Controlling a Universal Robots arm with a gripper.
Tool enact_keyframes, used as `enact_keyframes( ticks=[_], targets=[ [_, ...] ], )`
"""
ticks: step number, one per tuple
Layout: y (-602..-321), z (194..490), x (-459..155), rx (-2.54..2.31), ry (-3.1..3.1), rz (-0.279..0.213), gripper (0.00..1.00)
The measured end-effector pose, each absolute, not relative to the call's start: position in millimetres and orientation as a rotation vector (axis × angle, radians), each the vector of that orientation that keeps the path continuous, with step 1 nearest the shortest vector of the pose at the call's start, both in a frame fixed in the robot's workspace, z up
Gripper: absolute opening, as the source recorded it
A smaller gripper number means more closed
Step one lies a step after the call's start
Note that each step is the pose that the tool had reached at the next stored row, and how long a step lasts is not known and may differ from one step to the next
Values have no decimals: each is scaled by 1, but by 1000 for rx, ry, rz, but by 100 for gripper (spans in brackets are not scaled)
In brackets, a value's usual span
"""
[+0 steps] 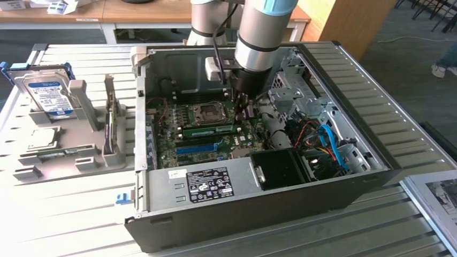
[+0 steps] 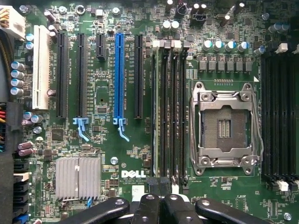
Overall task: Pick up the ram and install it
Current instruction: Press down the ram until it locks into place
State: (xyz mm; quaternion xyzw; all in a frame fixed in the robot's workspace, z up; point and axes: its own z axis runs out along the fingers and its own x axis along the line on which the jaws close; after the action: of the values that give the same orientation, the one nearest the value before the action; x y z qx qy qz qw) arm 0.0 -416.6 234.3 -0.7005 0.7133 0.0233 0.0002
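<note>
Exterior view: green ram (image 1: 207,129) seated edge-up in a slot mid-motherboard (image 1: 166,155), beside the processor socket (image 1: 209,112), long axis parallel to the case's front edge, with gripper (image 1: 241,113) clenched, visibly empty, just above the ram's exterior-view-right end, contact unclear.

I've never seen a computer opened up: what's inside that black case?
A green motherboard with an empty processor socket, a blue slot, the ram and coloured cables. The end effector hides the board beneath it.
</note>
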Motion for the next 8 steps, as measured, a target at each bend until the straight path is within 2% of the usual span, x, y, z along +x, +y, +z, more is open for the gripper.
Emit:
enact_keyframes(
  ticks=[8],
  targets=[
    [-416,233,0,-2200,2241,73,10]
  ],
)
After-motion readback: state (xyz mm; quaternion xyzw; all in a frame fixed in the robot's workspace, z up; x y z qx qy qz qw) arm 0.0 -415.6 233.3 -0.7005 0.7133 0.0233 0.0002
